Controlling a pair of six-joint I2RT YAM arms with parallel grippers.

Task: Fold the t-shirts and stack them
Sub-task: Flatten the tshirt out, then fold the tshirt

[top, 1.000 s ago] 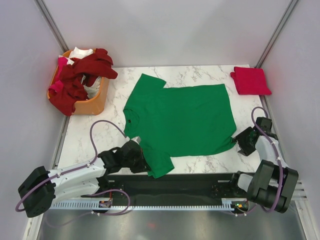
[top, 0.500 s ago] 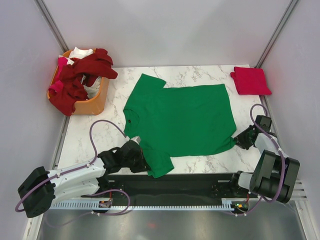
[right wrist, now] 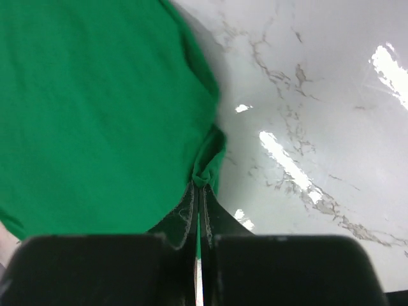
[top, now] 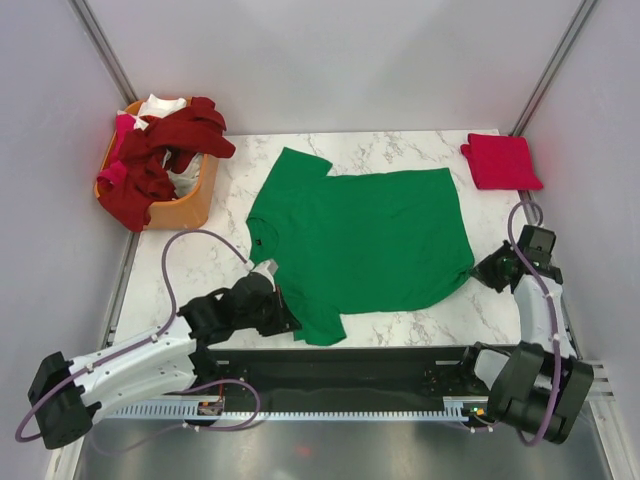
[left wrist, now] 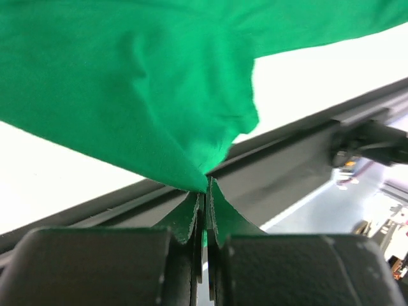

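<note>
The green t-shirt [top: 360,240] lies spread flat in the middle of the marble table [top: 190,275], its long axis running left to right: collar to the left, hem to the right. The left gripper [top: 288,311] is clamped on the near sleeve; the right gripper [top: 479,272] is pinched shut on the near hem corner. A folded red t-shirt [top: 500,161] sits at the far right corner, well apart

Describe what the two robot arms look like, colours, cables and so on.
Both arms match: the left arm and right arm have white shells between chunky black joints. A thin purple cable loops beside each. The fingers are matte black and grainy. No markings show.
</note>
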